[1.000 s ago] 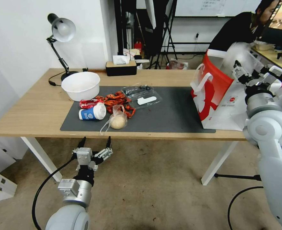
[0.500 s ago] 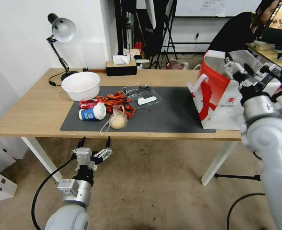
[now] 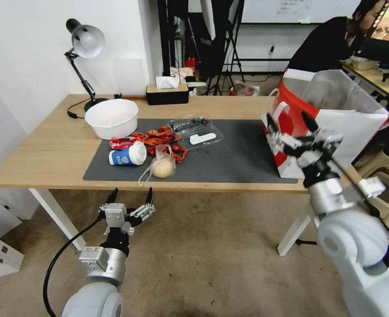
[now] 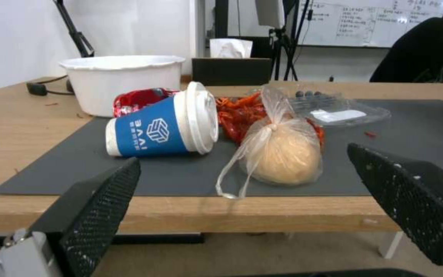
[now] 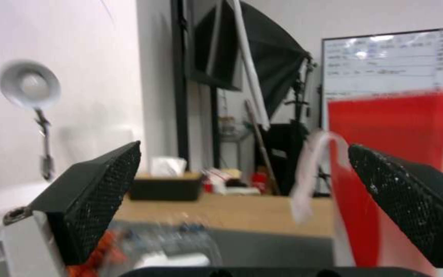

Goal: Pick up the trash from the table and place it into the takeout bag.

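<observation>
On the dark mat (image 3: 238,158) of the table (image 3: 44,149) lies the trash: a blue-white paper cup (image 3: 127,155) (image 4: 162,123) on its side, a bagged bun (image 3: 162,166) (image 4: 283,154), a red wrapper (image 3: 123,141) (image 4: 137,100), orange-red scraps (image 3: 161,138), a clear lidded tray (image 3: 197,130) (image 4: 334,111) and a white bowl (image 3: 111,117) (image 4: 121,79). The takeout bag (image 3: 335,127) (image 5: 385,154) stands open at the table's right end. My right gripper (image 3: 288,119) (image 5: 244,150) hovers open and empty at the bag's left face. My left gripper (image 3: 130,198) (image 4: 244,157) is held open in front of the table's front edge, a little above the table top, facing the cup and bun.
A desk lamp (image 3: 86,42) and a black tissue box (image 3: 167,93) stand along the table's back edge. Tripods and stands fill the room behind. A person sits at another desk at the back right. Bare mat lies between the litter and the bag.
My right arm has swung from behind and above the bag down to its left front, gripper open. The left arm and the litter have not moved.
</observation>
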You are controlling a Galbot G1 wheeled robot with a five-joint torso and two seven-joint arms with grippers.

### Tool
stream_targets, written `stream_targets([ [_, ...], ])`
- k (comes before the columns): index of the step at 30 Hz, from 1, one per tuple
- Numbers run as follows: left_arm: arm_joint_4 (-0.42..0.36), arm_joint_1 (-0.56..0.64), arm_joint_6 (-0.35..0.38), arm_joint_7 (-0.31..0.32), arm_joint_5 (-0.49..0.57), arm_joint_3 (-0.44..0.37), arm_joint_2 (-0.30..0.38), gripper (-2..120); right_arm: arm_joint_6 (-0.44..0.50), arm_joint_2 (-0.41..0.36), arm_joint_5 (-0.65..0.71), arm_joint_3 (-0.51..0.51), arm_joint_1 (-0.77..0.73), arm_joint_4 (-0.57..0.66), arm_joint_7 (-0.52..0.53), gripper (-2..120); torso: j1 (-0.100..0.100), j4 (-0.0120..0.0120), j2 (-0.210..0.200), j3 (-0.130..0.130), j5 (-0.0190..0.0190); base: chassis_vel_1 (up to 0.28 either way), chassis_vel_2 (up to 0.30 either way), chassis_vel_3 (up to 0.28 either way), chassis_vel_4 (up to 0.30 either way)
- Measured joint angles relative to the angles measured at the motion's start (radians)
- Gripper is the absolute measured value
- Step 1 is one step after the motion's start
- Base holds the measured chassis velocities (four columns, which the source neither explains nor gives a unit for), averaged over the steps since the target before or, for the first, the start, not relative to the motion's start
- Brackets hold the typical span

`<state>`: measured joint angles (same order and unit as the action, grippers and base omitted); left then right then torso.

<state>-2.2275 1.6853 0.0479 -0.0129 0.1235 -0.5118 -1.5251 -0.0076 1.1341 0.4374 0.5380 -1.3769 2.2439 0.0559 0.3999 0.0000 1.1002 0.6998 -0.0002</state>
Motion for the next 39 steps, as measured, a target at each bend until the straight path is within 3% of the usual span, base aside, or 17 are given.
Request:
stream_targets([
  [7,0.007,-0.002,-0.005,0.000,0.000,-0.001,0.002,100,0.080,0.049,-0.145,-0.019,-0.119,-0.060,0.110,100,0.000,0.0000,0.000,0.000,0.0000,0.000,0.000,0.000,0.000],
  [18,0.010,-0.003,-0.007,0.001,0.001,0.000,0.004,100,0.185,0.115,-0.180,-0.037,-0.252,-0.126,0.154,100,0.000,-0.0001,0.000,0.000,0.0001,0.000,0.000,0.000,0.000],
  [30,0.011,-0.004,-0.013,0.001,0.003,0.001,0.008,100,0.212,0.152,-0.195,-0.060,-0.255,-0.162,0.156,100,0.000,0.0000,0.000,0.000,0.0002,0.000,0.000,0.000,0.000],
  [39,0.045,-0.064,-0.046,-0.035,0.035,0.019,0.044,100,0.211,0.159,-0.207,-0.071,-0.240,-0.163,0.160,100,0.000,-0.0001,0.000,0.000,0.0001,0.000,0.000,0.000,0.000],
])
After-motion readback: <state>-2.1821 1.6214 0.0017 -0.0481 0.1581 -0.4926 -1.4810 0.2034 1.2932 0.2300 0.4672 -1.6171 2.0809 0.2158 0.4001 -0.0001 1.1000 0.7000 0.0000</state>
